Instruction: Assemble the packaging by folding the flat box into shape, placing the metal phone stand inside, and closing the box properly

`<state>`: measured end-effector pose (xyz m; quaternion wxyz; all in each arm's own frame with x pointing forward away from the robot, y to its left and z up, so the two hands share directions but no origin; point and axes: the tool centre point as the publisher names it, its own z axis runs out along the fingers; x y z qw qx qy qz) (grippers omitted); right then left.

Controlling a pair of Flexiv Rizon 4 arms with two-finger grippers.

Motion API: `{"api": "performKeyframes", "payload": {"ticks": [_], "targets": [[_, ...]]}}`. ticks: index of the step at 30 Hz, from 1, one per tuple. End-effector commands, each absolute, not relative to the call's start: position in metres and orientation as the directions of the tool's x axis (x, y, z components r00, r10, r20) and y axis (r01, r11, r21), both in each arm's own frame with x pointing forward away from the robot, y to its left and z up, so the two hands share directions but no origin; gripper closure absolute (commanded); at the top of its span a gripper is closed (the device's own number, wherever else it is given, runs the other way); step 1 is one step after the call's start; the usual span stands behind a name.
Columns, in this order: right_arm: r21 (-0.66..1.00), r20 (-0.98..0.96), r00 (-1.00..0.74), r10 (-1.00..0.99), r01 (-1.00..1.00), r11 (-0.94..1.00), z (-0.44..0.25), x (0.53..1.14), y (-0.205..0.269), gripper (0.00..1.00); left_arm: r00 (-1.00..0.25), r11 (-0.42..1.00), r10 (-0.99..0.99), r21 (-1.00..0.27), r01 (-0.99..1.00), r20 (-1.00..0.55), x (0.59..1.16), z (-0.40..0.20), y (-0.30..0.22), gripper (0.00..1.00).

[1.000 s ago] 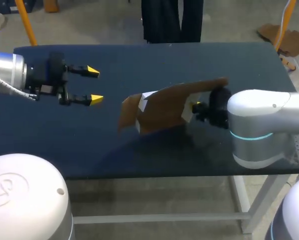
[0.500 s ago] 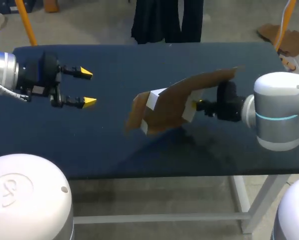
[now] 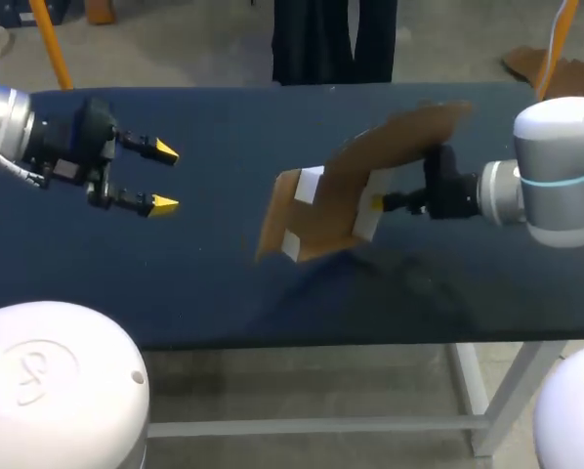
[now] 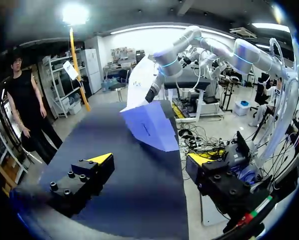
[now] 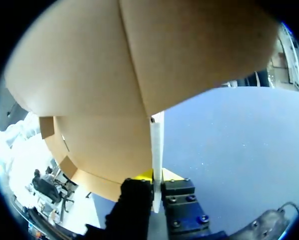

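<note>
The flat brown cardboard box (image 3: pixel 351 191) hangs above the middle of the dark table (image 3: pixel 204 264), tilted, with white inner flaps showing. My right gripper (image 3: pixel 378 204) is shut on one of its panels from the right side. In the right wrist view the thin white panel edge (image 5: pixel 156 150) runs between the two fingers of the right gripper (image 5: pixel 156 176), and brown cardboard fills the space ahead. My left gripper (image 3: pixel 162 178) stands open over the table's left part, well apart from the box. From the left wrist the box (image 4: pixel 149 112) shows far ahead of the left gripper (image 4: pixel 152 162). No metal phone stand is in view.
The bare dark tabletop (image 4: pixel 134 175) stretches between my left gripper and the box. The table's front edge (image 3: pixel 302 337) lies some way in front of the box.
My right arm has turned the box roughly in place. My left gripper has pulled back a little to the left, still open.
</note>
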<state>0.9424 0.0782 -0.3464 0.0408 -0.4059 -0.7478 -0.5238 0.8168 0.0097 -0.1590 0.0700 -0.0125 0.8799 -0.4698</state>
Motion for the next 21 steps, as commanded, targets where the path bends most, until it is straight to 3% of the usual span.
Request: {"api": "performKeyframes", "payload": {"ticks": [1,11,21], "targets": [[0.642,0.52,-0.648,0.556,0.726,0.246,-0.348,0.951,0.079,1.0,-0.997,0.564,-0.03,-0.825,0.042,-0.071,0.824,-0.154,0.011,0.0],[0.642,0.52,-0.648,0.556,0.726,0.246,-0.348,0.951,0.079,1.0,-0.997,0.564,-0.03,-0.825,0.042,-0.071,0.824,-0.154,0.011,0.0],[0.444,0.557,-0.51,0.656,0.85,0.284,-0.357,0.951,0.085,1.0,-0.999,0.577,-0.017,-0.816,0.024,-0.041,0.835,-0.159,0.021,0.0]]}}
